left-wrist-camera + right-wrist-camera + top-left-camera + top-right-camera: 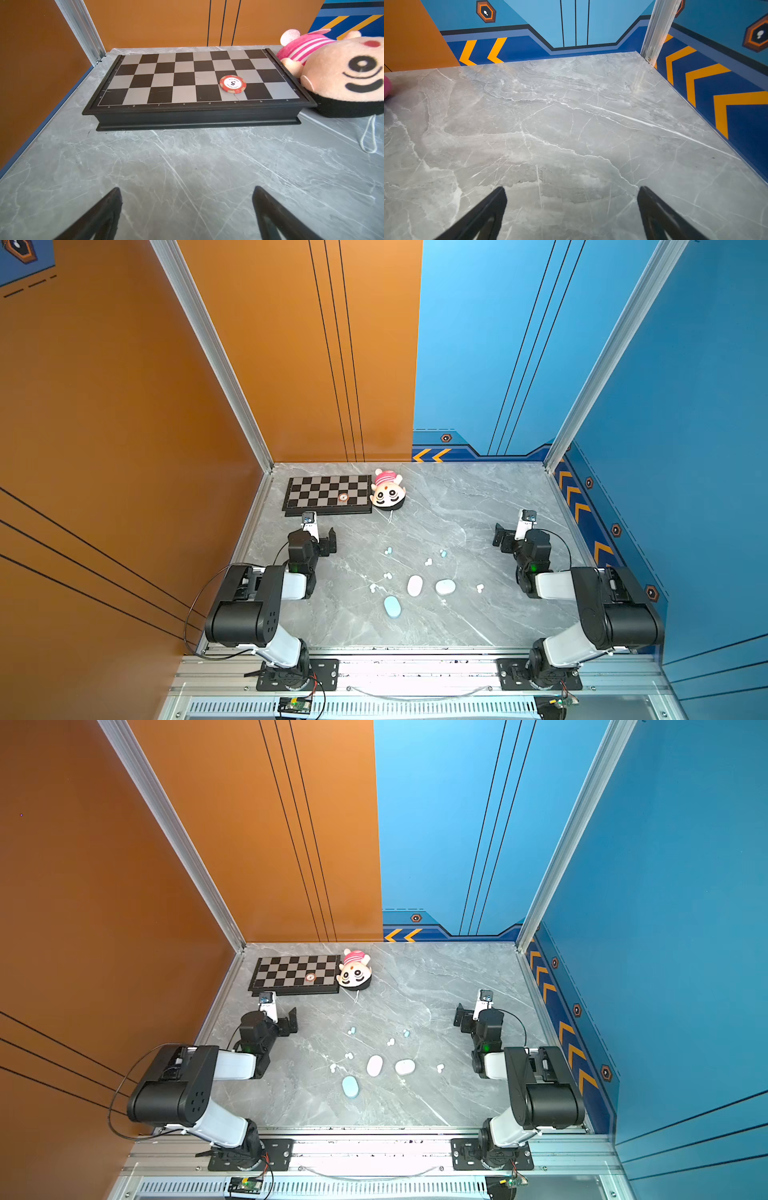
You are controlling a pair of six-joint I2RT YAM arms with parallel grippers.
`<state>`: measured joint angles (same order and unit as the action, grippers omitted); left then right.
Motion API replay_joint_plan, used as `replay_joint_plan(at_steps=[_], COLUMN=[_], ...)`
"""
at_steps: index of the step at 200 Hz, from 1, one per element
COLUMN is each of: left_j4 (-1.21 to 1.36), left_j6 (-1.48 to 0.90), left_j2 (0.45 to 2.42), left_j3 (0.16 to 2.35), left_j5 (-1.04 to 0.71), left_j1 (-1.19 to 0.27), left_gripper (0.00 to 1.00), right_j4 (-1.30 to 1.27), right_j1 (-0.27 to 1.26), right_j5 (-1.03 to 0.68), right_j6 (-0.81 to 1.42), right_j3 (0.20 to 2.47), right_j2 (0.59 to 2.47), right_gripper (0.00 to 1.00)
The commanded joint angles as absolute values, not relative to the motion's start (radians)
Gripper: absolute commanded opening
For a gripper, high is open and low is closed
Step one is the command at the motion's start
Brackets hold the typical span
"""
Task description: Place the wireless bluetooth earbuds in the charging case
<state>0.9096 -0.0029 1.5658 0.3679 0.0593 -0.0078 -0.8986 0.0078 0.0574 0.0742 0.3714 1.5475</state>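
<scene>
Holding anything yet?
No. Left tool (187, 193) and right tool (571, 193) gape wide, empty, pointing far. Earbuds (428, 562) lie scattered on the surface (457, 506) between both arms, beside three oval cases (414, 585).

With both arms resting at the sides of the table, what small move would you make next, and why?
Probably swing the right gripper inward, toward the pale case nearest it. Both it and the left gripper stand open and empty at the sides, the earbuds lie loose on the table, and that case looks shut, so its lid likely needs opening first.
</scene>
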Motion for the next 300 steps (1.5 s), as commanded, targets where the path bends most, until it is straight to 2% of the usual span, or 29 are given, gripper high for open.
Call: replay_joint_plan(at_steps=[1,105,152,163,186,198,210,219,231,244,273,300], left_j4=[0.924,0.922,0.914,0.847,0.534,0.462,0.426,0.412,0.403,0.405,0.403,0.367], left_j6=[0.012,0.008,-0.005,0.000,0.007,0.005,-0.034,-0.147,-0.320,-0.393,-0.323,-0.164], left_j2=[1.562,1.565,1.553,1.519,1.402,1.363,1.332,1.313,1.301,1.298,1.305,1.274], left_j3=[0.379,0.382,0.382,0.406,0.532,0.576,0.606,0.617,0.620,0.625,0.634,0.614], left_j5=[0.078,0.077,-0.010,-0.032,-0.052,-0.079,-0.082,-0.035,0.050,-0.003,-0.134,-0.198], left_j1=[-0.015,-0.012,0.025,0.026,0.025,0.026,0.024,0.023,0.024,0.037,-0.010,-0.145], left_gripper=[0.98,0.98,0.98,0.98,0.98,0.98,0.98,0.98,0.98,0.98,0.98,0.98], right_j4=[-0.902,-0.902,-0.892,-0.796,-0.410,-0.241,-0.069,0.006,-0.033,0.005,0.334,0.570], right_j1=[0.012,0.012,0.014,0.020,0.026,0.016,-0.007,-0.053,-0.117,-0.131,-0.003,0.234], right_j5=[0.073,0.071,0.083,0.113,0.113,0.078,0.082,-0.010,-0.206,-0.279,-0.199,-0.069], right_j6=[0.064,0.064,0.067,0.068,0.102,0.212,0.427,0.550,0.650,0.715,0.644,0.662], right_j3=[0.376,0.377,0.380,0.409,0.565,0.659,0.753,0.800,0.803,0.822,0.971,1.080], right_j2=[1.546,1.546,1.538,1.483,1.317,1.260,1.220,1.202,1.195,1.200,1.238,1.296], right_gripper=[1.00,1.00,1.00,1.00,1.00,1.00,1.00,1.00,1.00,1.00,1.00,1.00])
